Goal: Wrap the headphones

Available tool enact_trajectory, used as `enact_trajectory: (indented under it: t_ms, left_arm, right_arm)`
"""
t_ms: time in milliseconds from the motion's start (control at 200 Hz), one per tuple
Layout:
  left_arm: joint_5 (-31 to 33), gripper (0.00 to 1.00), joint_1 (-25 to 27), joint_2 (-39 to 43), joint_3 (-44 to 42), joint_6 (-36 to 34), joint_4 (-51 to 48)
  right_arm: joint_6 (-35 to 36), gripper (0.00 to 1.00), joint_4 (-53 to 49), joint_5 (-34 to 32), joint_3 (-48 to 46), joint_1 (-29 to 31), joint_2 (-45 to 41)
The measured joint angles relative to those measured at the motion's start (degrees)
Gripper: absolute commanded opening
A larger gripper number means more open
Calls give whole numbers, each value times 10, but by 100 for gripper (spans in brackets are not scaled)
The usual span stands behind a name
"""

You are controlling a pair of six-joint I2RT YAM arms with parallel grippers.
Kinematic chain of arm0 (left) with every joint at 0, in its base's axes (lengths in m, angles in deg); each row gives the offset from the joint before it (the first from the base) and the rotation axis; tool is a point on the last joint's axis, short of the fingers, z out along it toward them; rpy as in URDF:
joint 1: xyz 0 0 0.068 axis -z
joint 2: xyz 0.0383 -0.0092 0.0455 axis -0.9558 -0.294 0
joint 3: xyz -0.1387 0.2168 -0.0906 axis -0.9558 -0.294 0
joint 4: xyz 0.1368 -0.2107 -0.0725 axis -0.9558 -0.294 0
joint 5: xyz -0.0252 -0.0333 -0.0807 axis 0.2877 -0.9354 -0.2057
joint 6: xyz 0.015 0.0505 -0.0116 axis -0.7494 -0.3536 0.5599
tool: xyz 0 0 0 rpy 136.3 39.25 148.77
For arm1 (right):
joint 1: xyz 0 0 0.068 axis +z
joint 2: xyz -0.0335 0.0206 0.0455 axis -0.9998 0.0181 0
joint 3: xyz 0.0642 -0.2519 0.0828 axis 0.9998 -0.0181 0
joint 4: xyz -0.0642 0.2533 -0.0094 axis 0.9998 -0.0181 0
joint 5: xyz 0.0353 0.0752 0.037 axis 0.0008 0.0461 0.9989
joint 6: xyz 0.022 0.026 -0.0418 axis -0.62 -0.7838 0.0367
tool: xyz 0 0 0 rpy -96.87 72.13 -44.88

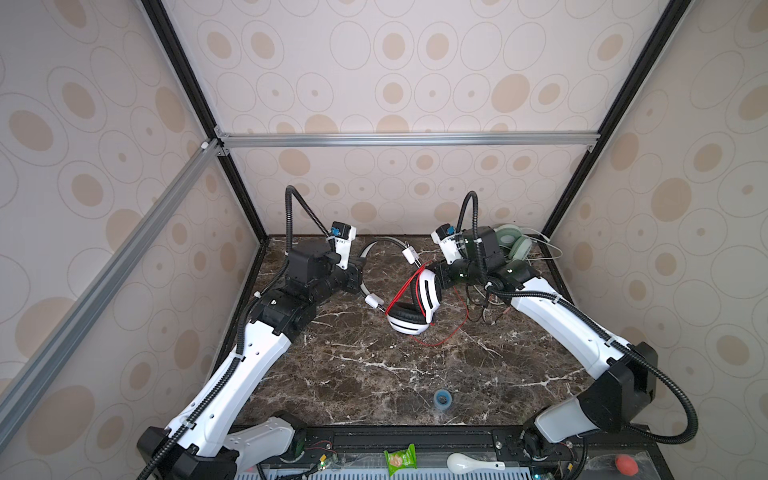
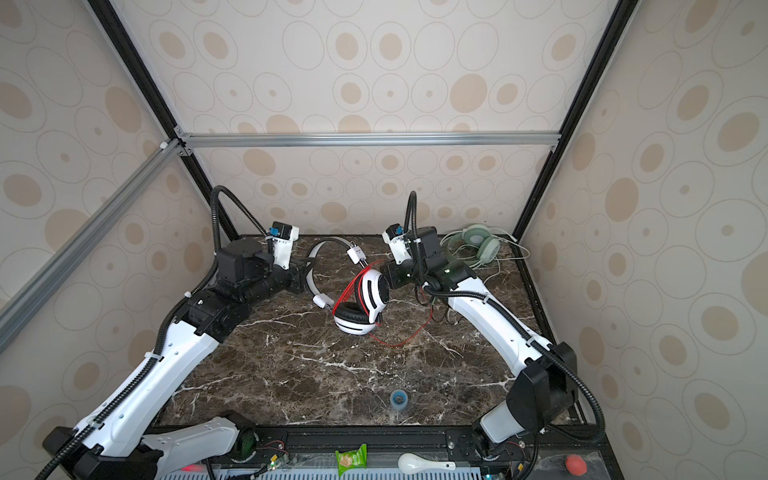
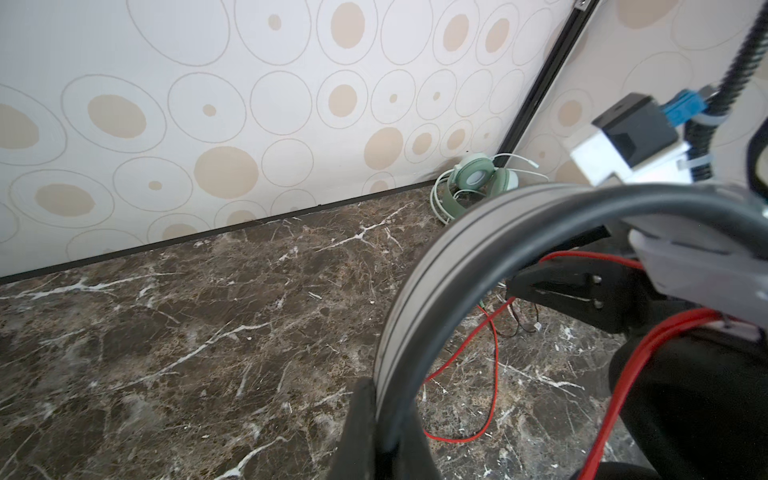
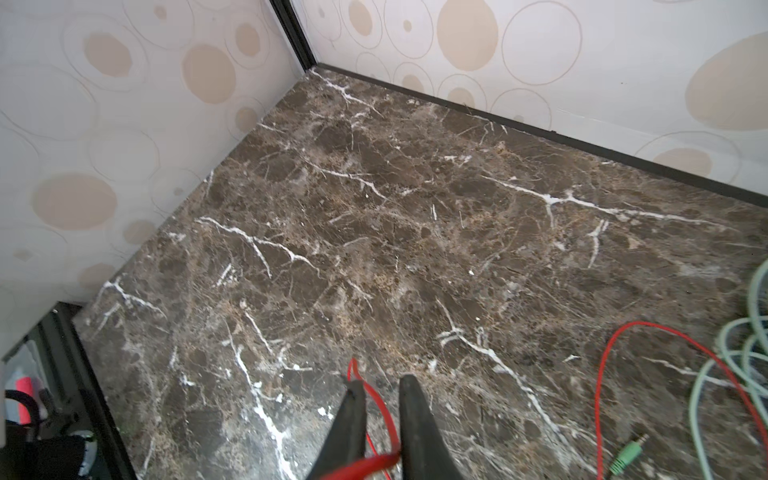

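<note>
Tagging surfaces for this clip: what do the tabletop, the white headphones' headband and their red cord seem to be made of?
Tabletop: polished brown stone or a marble-print laminate, with white veins and a soft sheen; which of the two cannot be told. Headband: smooth grey plastic or rubber with moulded grooves and a dark lining inside. Red cord: thin, glossy, plastic-sheathed wire, lying in loose loops.

Bright, soft, even; faint shadows on the marble tabletop (image 1: 374,374). Bowed at the edges in both top views. Blurred close up along the grey headband (image 3: 403,291).
</note>
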Motion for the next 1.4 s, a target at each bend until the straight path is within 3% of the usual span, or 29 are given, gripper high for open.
enact_trajectory:
  t_ms: [325, 680, 885, 1400]
  left_arm:
    - [-50, 0, -2, -2, 54, 43, 14]
    - [-54, 0, -2, -11, 90, 87, 26]
    - [-54, 0, -2, -18, 102, 103, 25]
    - [-54, 0, -5, -19, 85, 149, 61]
  right_arm:
    - [-64, 33, 124, 81, -41, -8, -4]
    - [-142, 35, 249, 140, -120, -8, 18]
    - [-175, 45, 314, 166, -150, -8, 41]
    - [-149, 45, 340, 176, -117, 10, 153]
